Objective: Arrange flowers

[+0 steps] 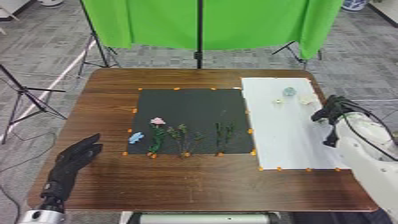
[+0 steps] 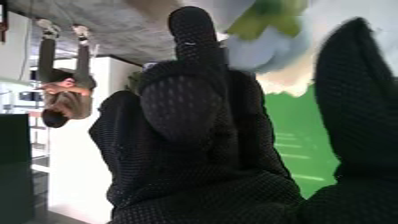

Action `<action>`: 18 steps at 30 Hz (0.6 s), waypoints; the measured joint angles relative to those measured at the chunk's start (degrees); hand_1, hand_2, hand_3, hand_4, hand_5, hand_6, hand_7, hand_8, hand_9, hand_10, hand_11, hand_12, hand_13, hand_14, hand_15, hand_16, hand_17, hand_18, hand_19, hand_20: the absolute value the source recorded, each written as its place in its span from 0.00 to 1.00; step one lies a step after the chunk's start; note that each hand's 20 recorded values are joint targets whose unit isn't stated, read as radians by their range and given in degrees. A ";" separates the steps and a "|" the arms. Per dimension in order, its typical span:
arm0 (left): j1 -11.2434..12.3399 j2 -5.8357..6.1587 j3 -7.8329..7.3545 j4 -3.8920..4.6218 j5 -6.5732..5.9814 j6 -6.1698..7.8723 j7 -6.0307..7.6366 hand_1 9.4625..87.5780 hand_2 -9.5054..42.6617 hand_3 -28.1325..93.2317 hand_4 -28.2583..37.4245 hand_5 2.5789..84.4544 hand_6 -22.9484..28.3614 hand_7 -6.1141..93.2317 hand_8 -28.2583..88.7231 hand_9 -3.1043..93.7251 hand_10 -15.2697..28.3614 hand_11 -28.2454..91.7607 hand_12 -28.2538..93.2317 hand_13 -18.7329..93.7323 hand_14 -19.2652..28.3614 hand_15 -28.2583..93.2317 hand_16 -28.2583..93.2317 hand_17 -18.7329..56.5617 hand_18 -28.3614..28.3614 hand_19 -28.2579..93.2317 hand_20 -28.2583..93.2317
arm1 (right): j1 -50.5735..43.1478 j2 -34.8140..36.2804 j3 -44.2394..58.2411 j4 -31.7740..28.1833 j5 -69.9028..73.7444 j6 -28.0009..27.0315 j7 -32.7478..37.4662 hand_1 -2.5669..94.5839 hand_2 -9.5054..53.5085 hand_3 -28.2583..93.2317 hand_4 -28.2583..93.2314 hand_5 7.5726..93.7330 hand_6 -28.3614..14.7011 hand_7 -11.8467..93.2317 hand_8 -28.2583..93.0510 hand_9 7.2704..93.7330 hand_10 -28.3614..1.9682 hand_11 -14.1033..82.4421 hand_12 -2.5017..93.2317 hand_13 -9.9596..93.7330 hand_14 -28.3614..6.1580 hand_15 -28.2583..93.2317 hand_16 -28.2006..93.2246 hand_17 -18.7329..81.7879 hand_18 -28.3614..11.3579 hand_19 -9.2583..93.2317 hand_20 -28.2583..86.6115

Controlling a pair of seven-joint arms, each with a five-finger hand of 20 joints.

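Note:
In the head view my right hand is at the white sheet's right edge, beside a cream flower. A blue flower and a small pale one lie farther left. On the black mat are a pink flower, a blue flower and green stems. My left hand, open, is left of the mat. In the right wrist view my right hand is partly closed, thumb apart; pale blue petals and cream petals show beyond the gap.
The black mat and the white sheet lie side by side on the brown table, with orange tape along their edges. Behind the table hangs a green cloth on dark stands.

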 measured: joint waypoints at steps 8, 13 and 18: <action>0.13 -0.18 -0.08 -0.11 0.06 -0.04 -0.32 0.28 0.00 0.72 0.06 0.47 0.52 0.17 0.20 0.46 0.64 0.38 0.35 0.47 0.75 0.33 0.26 0.33 0.71 0.24 0.38 | -0.77 -0.05 -2.57 -0.02 0.10 10.60 -0.37 0.66 0.00 0.70 0.10 0.81 0.63 0.33 0.32 0.95 0.63 0.24 0.45 0.97 0.76 0.74 0.52 0.81 0.34 1.00 0.76; 0.34 -0.27 -0.29 -0.22 0.09 -0.14 -0.53 0.28 0.00 0.72 0.06 0.47 0.52 0.17 0.20 0.46 0.64 0.38 0.35 0.47 0.75 0.33 0.26 0.33 0.71 0.24 0.38 | -2.76 0.02 -0.13 -3.29 0.14 10.89 -0.42 0.66 0.00 0.71 0.11 0.81 0.63 0.33 0.32 0.96 0.63 0.24 0.46 0.97 0.77 0.74 0.53 0.81 0.34 1.00 0.76; 0.49 -0.24 -0.53 -0.23 0.10 -0.27 -0.75 0.28 0.00 0.72 0.06 0.47 0.52 0.17 0.20 0.46 0.64 0.38 0.35 0.47 0.75 0.33 0.26 0.33 0.71 0.24 0.37 | -0.50 1.81 -1.94 -9.30 -0.09 11.47 -1.55 0.66 0.00 0.71 0.11 0.82 0.63 0.33 0.33 0.96 0.64 0.24 0.47 0.97 0.77 0.74 0.53 0.81 0.35 1.00 0.76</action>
